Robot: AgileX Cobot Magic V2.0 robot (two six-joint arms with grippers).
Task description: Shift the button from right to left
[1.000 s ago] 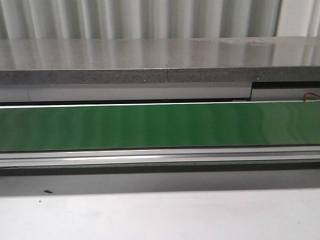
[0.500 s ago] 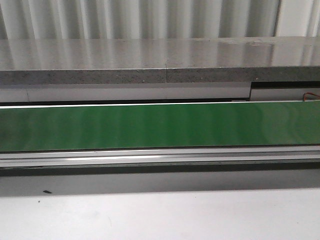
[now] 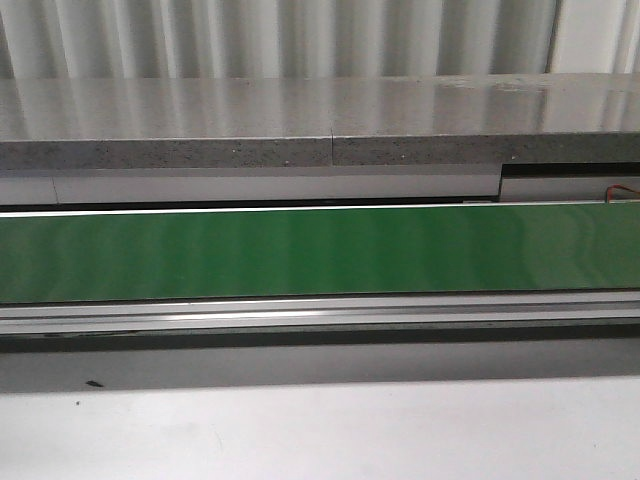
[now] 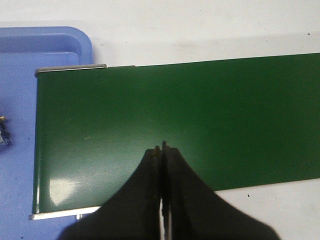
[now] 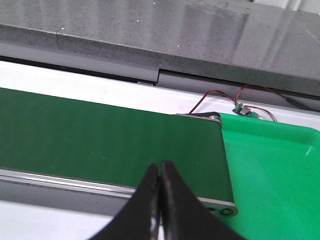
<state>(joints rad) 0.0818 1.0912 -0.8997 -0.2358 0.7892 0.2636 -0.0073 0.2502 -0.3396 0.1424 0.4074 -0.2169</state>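
Both grippers, left (image 4: 162, 148) and right (image 5: 160, 164), closed over belt (image 3: 320, 250) ends.

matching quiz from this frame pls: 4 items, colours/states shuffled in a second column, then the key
Things:
1. conveyor belt
2. tray at the belt end under the left wrist camera
3. tray at the belt end under the right wrist camera
4. left gripper

Colours or states:
A. bright green
B. shut, nothing held
C. dark green
D. blue

Pairs: 1-C, 2-D, 3-A, 4-B

The right gripper is shut too. No button is clearly visible in any view.
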